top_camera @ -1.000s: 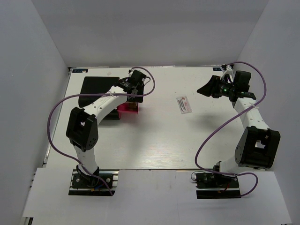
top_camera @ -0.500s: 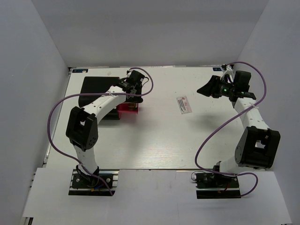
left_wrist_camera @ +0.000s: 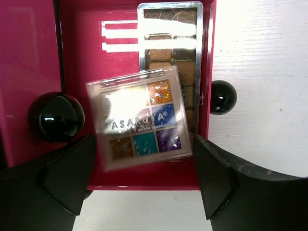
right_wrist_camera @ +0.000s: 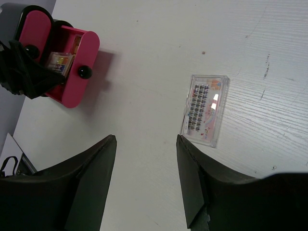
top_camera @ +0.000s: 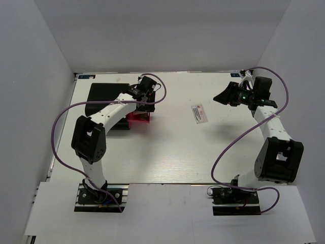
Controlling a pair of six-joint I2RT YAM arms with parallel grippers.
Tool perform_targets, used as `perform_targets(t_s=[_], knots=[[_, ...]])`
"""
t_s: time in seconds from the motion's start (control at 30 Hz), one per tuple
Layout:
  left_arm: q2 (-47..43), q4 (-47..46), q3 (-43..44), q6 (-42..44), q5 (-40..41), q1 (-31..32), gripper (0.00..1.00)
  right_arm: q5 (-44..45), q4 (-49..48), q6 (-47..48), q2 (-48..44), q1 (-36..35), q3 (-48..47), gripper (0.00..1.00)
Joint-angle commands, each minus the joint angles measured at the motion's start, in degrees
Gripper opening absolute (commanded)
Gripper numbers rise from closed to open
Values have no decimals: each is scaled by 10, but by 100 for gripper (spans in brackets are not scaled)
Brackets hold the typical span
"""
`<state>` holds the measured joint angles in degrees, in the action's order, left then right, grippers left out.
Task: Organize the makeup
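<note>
Left wrist view puts the left gripper (left_wrist_camera: 143,138) nearest, one black finger at each lower corner of the square palette (left_wrist_camera: 139,120). The tips look to touch its edges, but whether they pinch it or merely flank it I cannot tell. Most of the palette lies beyond the tips. It sits askew inside the pink drawer (left_wrist_camera: 82,72), over the near end of the brown palette (left_wrist_camera: 168,43), which runs along the drawer's right wall.

The step in hand looks like setting this palette down in the drawer. To do it well, get the palette low and flat before parting the jaws. Open only a little, since a knob (left_wrist_camera: 223,96) and the drawer walls stand close by. Then lift straight up so neither tip drags the glossy lid sideways.

From the right wrist, the right gripper (right_wrist_camera: 146,139) hangs partly open and empty above the table (right_wrist_camera: 144,29). The packet (right_wrist_camera: 204,109) lies flat just beyond its right finger, well apart from the drawer at the far left. It seems the likely next pick.
</note>
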<state>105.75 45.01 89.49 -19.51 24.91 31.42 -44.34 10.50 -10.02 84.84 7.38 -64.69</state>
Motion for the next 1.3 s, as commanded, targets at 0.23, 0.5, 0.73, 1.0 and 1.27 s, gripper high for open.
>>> perform_targets(t_s=[0.23,0.5,0.73,1.0,1.27], knots=[[-45,0,13,-4,-17,-1,98,-13,-4,2,0,-2,0,59],[-109,-19,13,3,-103,9,95,-19,-5,11,2,-8,0,59],[-216,-68,-26,28,-189,2,32,-10,0,52,29,-91,-23,33],[-295,-66,-75,21,-82,-78,0,66,29,85,130,-239,-128,0],[-305,-107,-115,-25,-78,-236,30,191,49,59,272,-338,-283,0]])
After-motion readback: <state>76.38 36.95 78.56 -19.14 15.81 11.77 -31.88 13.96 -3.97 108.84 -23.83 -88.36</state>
